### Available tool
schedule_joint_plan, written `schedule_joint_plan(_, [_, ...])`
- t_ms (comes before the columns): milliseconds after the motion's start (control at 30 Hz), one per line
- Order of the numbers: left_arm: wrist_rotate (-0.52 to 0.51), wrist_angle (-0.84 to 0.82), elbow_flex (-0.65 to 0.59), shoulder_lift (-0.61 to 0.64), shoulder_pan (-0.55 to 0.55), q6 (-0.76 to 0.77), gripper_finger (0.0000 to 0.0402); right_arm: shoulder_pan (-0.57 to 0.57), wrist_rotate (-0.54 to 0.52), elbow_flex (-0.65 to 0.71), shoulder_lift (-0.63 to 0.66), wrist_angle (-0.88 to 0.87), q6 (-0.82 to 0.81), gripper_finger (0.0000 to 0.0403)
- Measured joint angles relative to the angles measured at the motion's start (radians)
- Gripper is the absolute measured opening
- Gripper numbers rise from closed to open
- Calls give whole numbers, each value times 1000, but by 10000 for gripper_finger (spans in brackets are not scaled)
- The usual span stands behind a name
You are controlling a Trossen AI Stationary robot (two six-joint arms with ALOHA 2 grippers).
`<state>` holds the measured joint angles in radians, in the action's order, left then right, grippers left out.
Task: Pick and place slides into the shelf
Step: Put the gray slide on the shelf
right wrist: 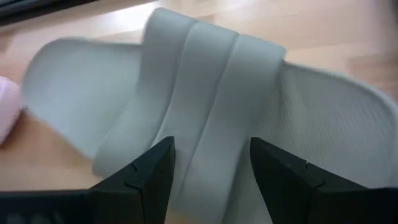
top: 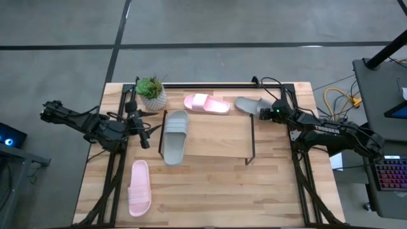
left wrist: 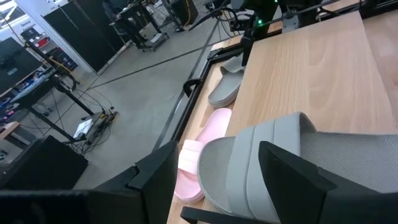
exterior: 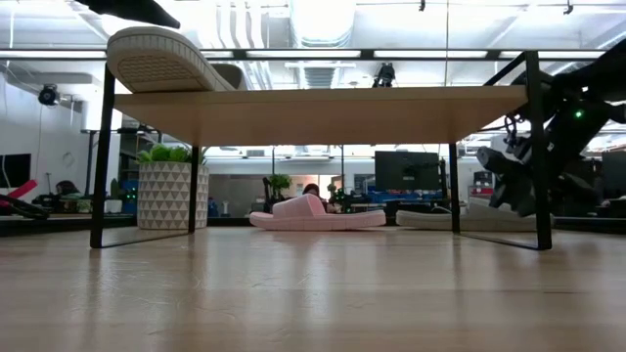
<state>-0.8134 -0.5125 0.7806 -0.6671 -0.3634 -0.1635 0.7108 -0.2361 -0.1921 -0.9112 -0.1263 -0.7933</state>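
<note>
The shelf (top: 216, 137) stands mid-table. One grey slide (top: 175, 137) lies sole down on the left end of its board, its near end jutting past the board's edge (exterior: 161, 59). My left gripper (top: 145, 137) hangs open just left of that slide (left wrist: 267, 162). A second grey slide (top: 249, 105) lies on the table behind the shelf's right end. My right gripper (right wrist: 212, 146) is open over it, one finger over its strap (right wrist: 205, 93) and the other by the strap's edge. One pink slide (top: 206, 104) lies behind the shelf, another (top: 140, 187) near the front left.
A potted plant (top: 151, 94) stands at the far left corner, close to my left arm. The black table-edge frame (top: 299, 172) runs along both sides and the back. The shelf's board (left wrist: 311, 74) is bare to the right of the grey slide.
</note>
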Motion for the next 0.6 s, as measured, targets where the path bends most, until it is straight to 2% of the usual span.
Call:
schedule_joint_plan(400, [-3,0,0,-1,0,0,208,0,30,-33,11,-61,37,201])
schedule_joint_plan(600, [-3,0,1,-1,0,0,208,-2,27,-75,92,-172,77,201])
